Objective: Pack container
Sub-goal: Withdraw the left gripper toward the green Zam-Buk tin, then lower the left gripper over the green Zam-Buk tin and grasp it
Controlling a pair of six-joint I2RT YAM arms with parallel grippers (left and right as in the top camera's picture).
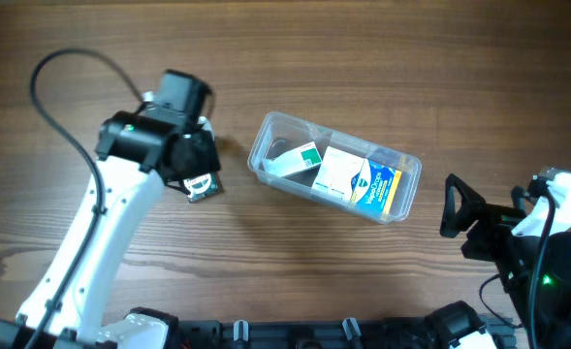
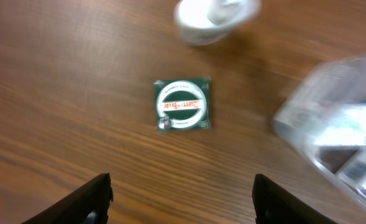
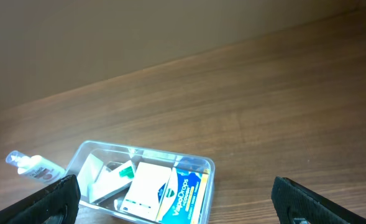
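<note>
The clear plastic container (image 1: 266, 145) sits mid-table and holds a white-and-green box (image 1: 300, 160), a white box (image 1: 338, 173) and a blue-and-yellow VapoDrops box (image 1: 382, 186). It also shows in the right wrist view (image 3: 86, 154) and, blurred, in the left wrist view (image 2: 294, 118). A small green square packet with a white ring (image 2: 183, 104) lies flat on the table left of the container (image 1: 201, 189). My left gripper (image 2: 183, 199) is open and empty, hovering just short of the packet (image 1: 199, 178). My right gripper (image 3: 175, 190) is open and empty, well right of the container (image 1: 462, 225).
A small white round bottle (image 2: 209, 15) lies on the wood beyond the packet; it shows left of the container in the right wrist view (image 3: 36, 167). In the overhead view my left arm (image 1: 120, 204) hides it. A black cable (image 1: 67, 116) loops at the left.
</note>
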